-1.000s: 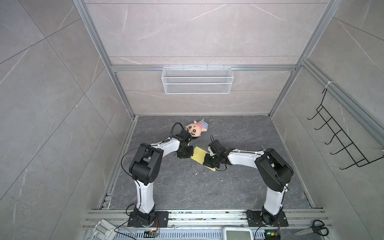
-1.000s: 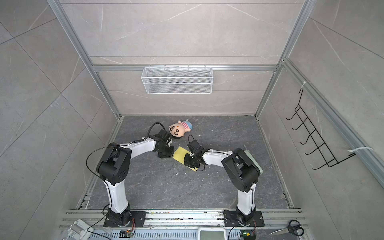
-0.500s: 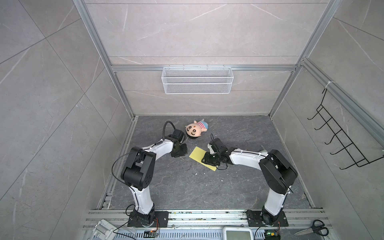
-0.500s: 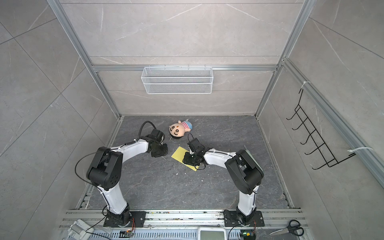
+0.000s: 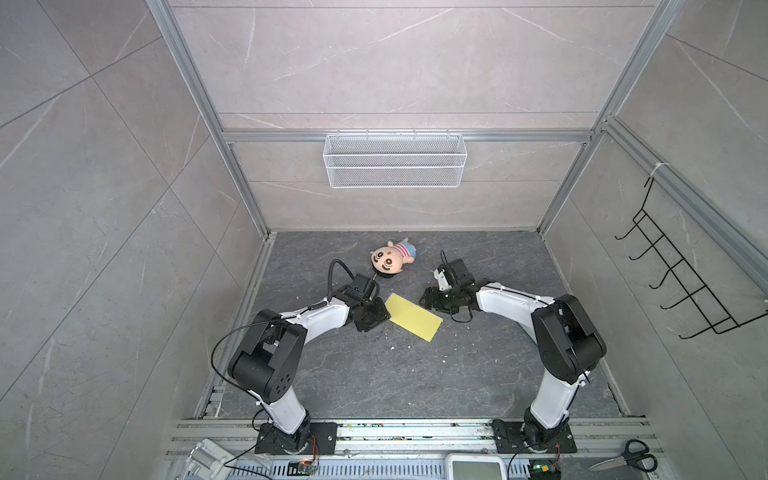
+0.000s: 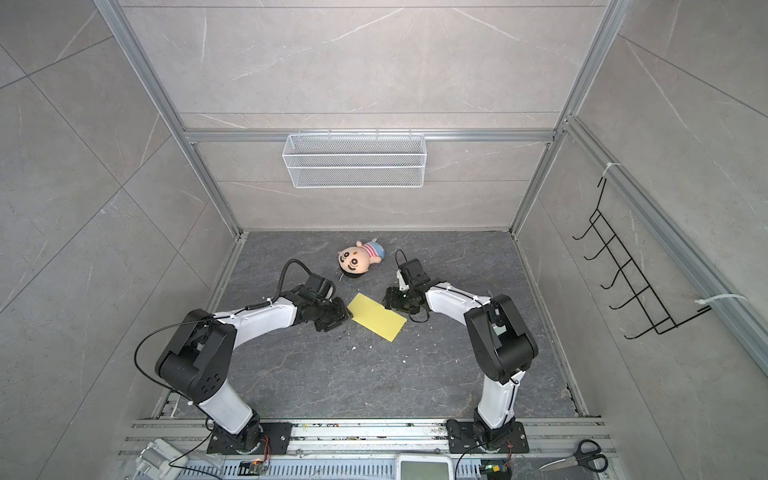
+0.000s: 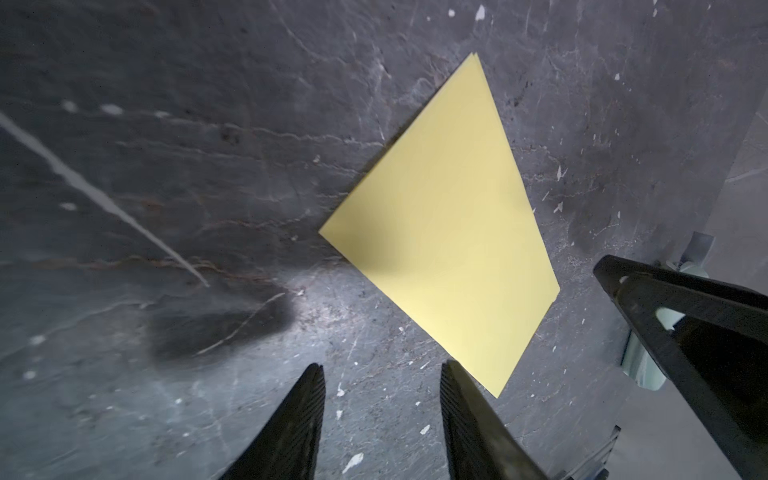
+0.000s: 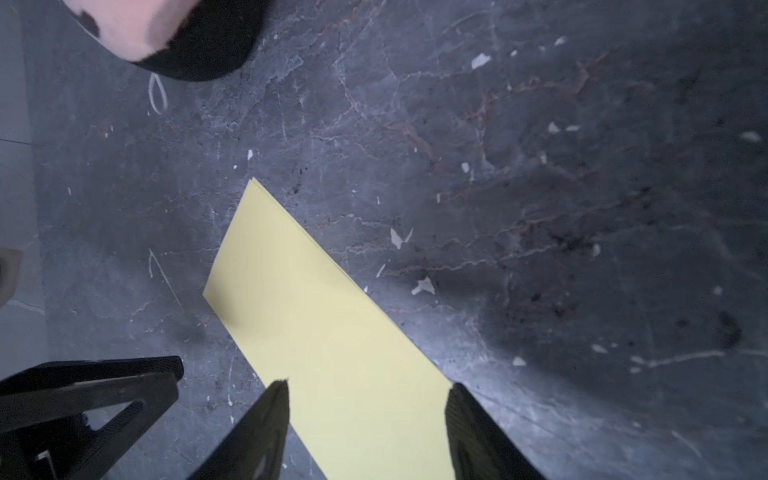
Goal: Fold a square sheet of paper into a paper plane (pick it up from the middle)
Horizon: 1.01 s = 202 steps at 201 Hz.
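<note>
Centrally, the yellow sheet of paper (image 5: 413, 316) lay flat on the dark tabletop (image 5: 395, 374) between the two claws. In both top views we saw it as a long rectangle set askew. At one corner in the left wrist view two edges showed slightly offset, so we read the sheet (image 7: 449, 232) as doubled over on itself.

The left claw (image 5: 380, 318) hung low over the tabletop, just beside one short end of the sheet. In its wrist view the left claw (image 7: 382, 370) was spread, with only bare tabletop between its fingers (image 7: 299, 419). One corner of the sheet lay just beside one fingertip; we could not tell whether they touched.

The right claw (image 5: 430, 299) stood across the sheet from the left claw, just beside one long edge. In its wrist view the right claw (image 8: 369, 386) was likewise spread. The sheet (image 8: 316, 316) ran through the gap between its fingers (image 8: 266, 424), lying on the tabletop and pinched by neither.

A plush doll (image 5: 390, 259) lay on its side beyond both claws, nearer the left one and apart from the sheet. Small white scraps (image 5: 390, 348) dotted the tabletop on the near side of the claws. A wire basket (image 5: 395, 166) hung on the wall well beyond the claws.
</note>
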{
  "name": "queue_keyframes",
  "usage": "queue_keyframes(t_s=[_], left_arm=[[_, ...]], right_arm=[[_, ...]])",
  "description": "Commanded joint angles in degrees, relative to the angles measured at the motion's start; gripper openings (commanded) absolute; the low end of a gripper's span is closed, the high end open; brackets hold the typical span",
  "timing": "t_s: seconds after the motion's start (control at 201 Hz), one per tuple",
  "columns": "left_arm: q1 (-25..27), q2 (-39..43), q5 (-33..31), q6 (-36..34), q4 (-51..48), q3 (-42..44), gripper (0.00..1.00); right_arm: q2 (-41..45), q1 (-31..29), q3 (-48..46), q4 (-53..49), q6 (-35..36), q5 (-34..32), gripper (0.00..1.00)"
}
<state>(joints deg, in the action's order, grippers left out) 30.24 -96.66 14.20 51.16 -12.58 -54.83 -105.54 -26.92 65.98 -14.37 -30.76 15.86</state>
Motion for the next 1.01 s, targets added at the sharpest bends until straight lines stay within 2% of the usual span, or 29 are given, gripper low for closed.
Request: queue_keyframes(t_s=[0.0,0.373,0.558,0.692,0.886,1.001], left_arm=[[0.21,-1.53,2.20,2.94,2.82,-1.15,0.49],[0.13,-4.93,2.00,1.84,1.44,-2.08,0.50],[-0.10,-6.10,1.58,0.75,1.15,-3.23,0.50],[-1.18,-8.76,1.73,-0.76,1.11,-5.59,0.49],[-3.76,-12.76,2.85,-4.57,-0.32,-10.33,0.43],[-4.90,-15.05,5.78,-7.92,-1.28,-13.88,0.41]], right_arm=[[-2.51,0.20,1.86,-4.88,2.87,0.34,0.64],[-4.51,0.64,2.11,-10.65,3.51,-5.04,0.68],[-2.59,0.55,-1.04,-11.96,3.94,-0.02,0.66],[0.17,-0.19,-6.10,-9.59,1.35,5.97,0.63],[2.57,-4.61,-12.45,0.25,-6.38,13.81,0.61],[2.52,-5.43,-15.07,9.03,-11.41,17.36,0.60]])
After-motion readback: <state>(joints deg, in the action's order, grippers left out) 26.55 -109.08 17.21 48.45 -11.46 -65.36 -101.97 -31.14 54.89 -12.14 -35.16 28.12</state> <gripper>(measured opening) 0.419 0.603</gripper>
